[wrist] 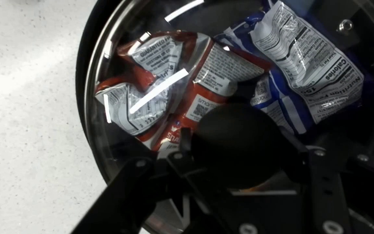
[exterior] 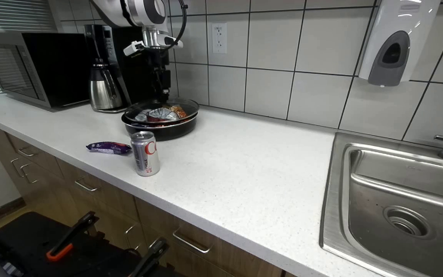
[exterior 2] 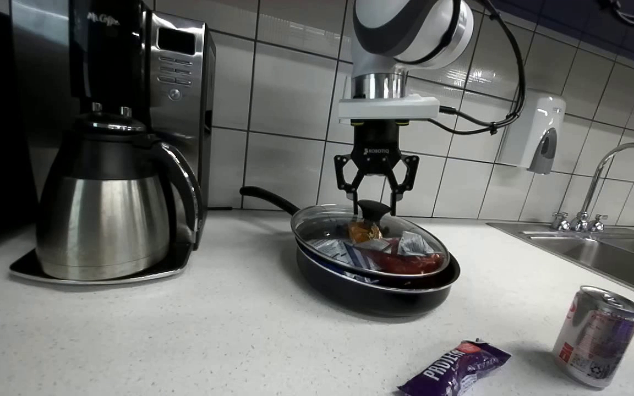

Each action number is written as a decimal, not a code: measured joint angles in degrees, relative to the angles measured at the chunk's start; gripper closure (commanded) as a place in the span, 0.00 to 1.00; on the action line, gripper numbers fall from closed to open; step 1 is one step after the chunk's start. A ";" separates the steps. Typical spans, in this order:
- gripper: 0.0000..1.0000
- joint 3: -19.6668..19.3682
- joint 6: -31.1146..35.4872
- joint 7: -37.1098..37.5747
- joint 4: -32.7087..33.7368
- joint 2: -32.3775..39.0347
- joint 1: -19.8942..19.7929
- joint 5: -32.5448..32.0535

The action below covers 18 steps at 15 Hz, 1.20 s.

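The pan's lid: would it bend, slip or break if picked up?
The lid is likely stiff and breakable, since it looks like clear glass. Its surface shows glossy reflections, so it may be slippery away from the knob. Being wide, with one small knob, it could tip if gripped unevenly.

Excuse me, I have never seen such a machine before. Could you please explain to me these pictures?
The machine is a single robot arm ending in a two-fingered gripper. Two pictures come from cameras standing apart from it; the third is the wrist view, looking down. On the white counter stand a coffee maker, a black pan and a can, with a purple packet lying nearby. Food packets show through the pan's glass lid. The fingers stand on both sides of the lid's knob and grip it.
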 measured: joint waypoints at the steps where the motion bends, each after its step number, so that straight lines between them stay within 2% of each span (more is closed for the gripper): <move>1: 0.61 0.00 0.00 0.00 -0.42 -0.23 -0.01 0.00; 18: 0.61 -0.02 0.03 0.00 -2.29 -3.31 -0.08 0.00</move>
